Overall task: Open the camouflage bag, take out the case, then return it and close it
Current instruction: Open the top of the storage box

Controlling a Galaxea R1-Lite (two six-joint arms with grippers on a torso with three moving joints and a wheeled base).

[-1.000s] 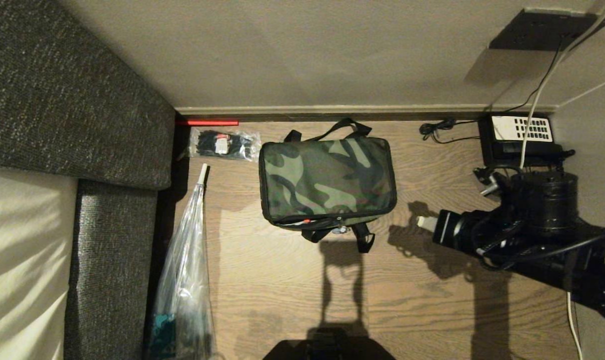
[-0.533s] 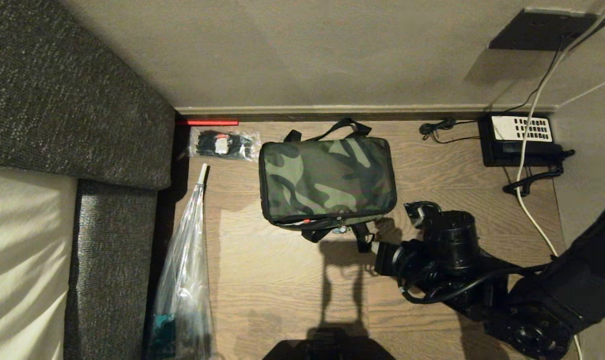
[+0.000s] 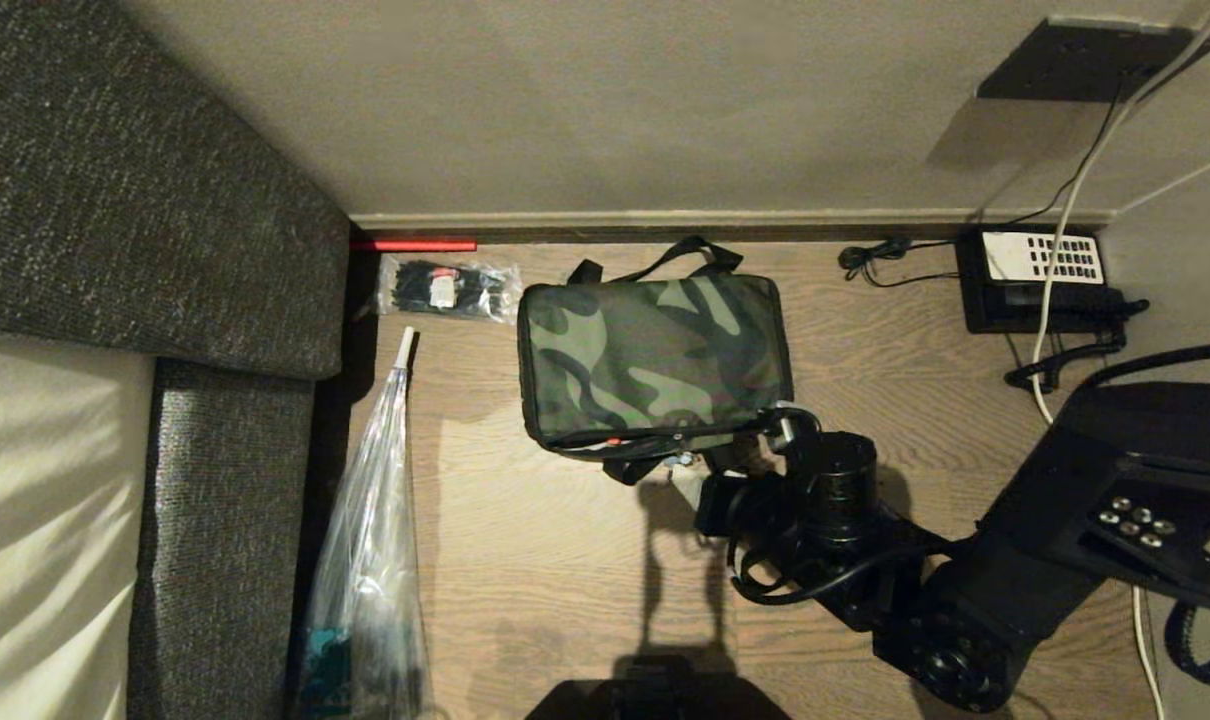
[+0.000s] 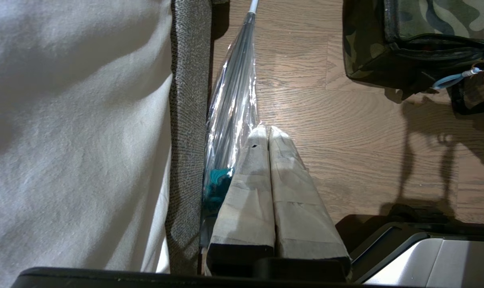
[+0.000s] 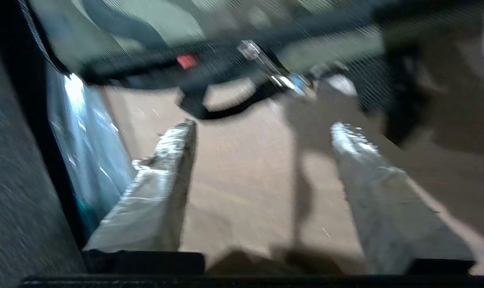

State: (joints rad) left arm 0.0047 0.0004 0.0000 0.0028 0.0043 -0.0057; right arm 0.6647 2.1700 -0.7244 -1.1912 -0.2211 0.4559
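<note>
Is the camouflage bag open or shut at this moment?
Shut. The bag lies flat on the floor, lid down; no lining or case shows. The right gripper, open, is near its zip pull.

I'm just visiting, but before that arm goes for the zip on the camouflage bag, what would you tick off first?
1. Camouflage bag flat on the wooden floor, lid shut: ok.
2. Zip pull in sight on the bag's near side: ok.
3. Right gripper open and empty, fingers apart: ok.
4. Right gripper aimed at the zip pull, not yet touching it: ok.
5. Left gripper shut, parked beside the plastic-wrapped umbrella, out of the way: ok.
6. Case inside the bag: cannot tell, lid hides it.
</note>
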